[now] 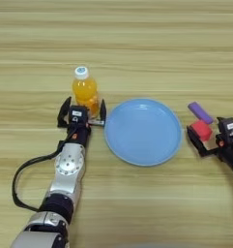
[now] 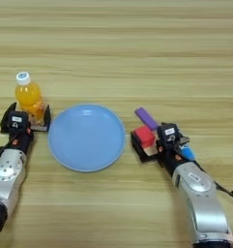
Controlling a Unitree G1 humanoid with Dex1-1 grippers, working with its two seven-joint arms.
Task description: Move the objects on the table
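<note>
On my table (image 1: 137,43) the blue plate (image 2: 86,137) holds nothing. Bottle (image 1: 85,92) stands between my spread left gripper (image 1: 82,115); my right gripper (image 2: 149,143) straddles the red cube (image 2: 144,136), purple block (image 2: 146,118) just behind. My right gripper moved down.
</note>
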